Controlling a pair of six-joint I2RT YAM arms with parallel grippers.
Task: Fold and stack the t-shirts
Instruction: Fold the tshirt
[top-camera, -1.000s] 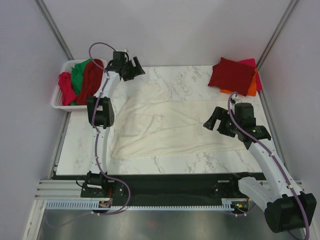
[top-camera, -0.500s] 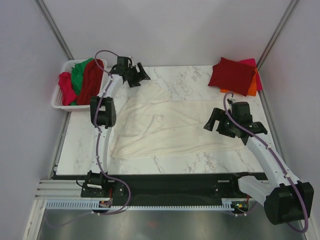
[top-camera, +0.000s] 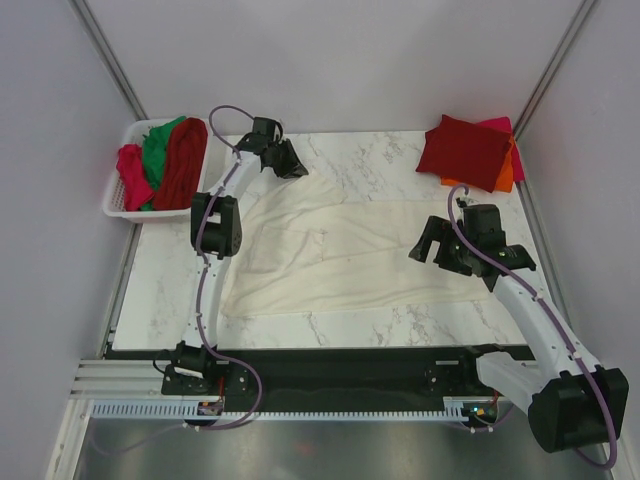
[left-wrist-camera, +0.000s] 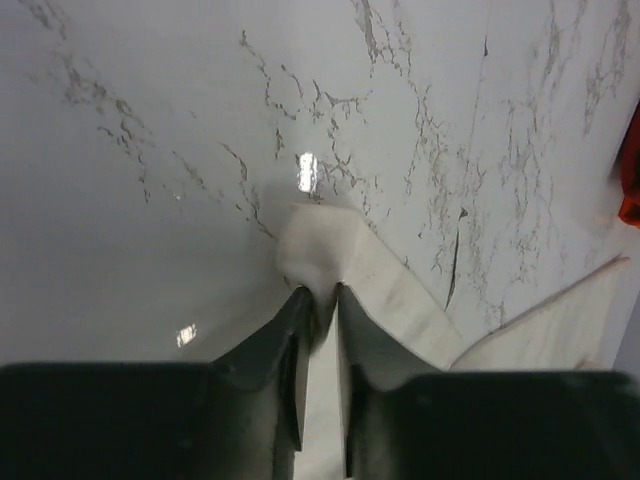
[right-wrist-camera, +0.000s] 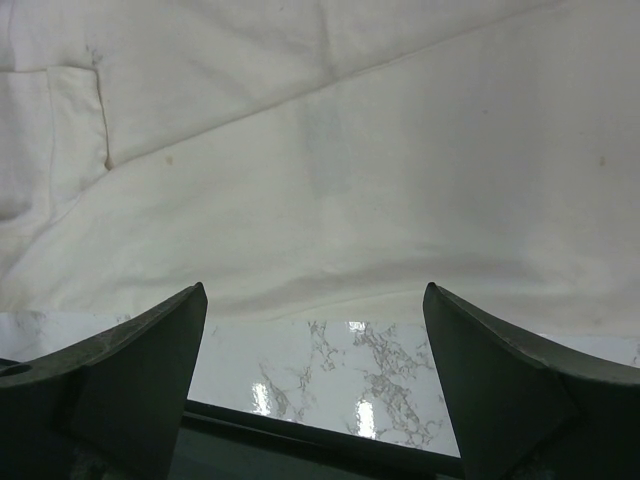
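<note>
A cream t-shirt (top-camera: 340, 250) lies spread flat across the marble table. At its far left corner, my left gripper (top-camera: 290, 165) is down at the tabletop. In the left wrist view the gripper (left-wrist-camera: 320, 292) is shut on a small fold of the cream cloth (left-wrist-camera: 318, 240). My right gripper (top-camera: 435, 245) hovers over the shirt's right side, near its front edge. Its jaws (right-wrist-camera: 314, 288) stand wide open with nothing between them, and the shirt (right-wrist-camera: 320, 150) and a strip of marble lie beneath. Folded shirts (top-camera: 465, 150) are stacked at the back right.
A white basket (top-camera: 118, 200) on the table's back left corner holds red and green shirts (top-camera: 165, 155). The folded pile has a dark red shirt on top, with orange (top-camera: 505, 178) and pink beneath. The table's dark near edge (right-wrist-camera: 300, 430) runs just below the right gripper.
My left gripper has moved right along the far edge and closed on the shirt's corner. The right arm has barely shifted and its gripper stays open.
</note>
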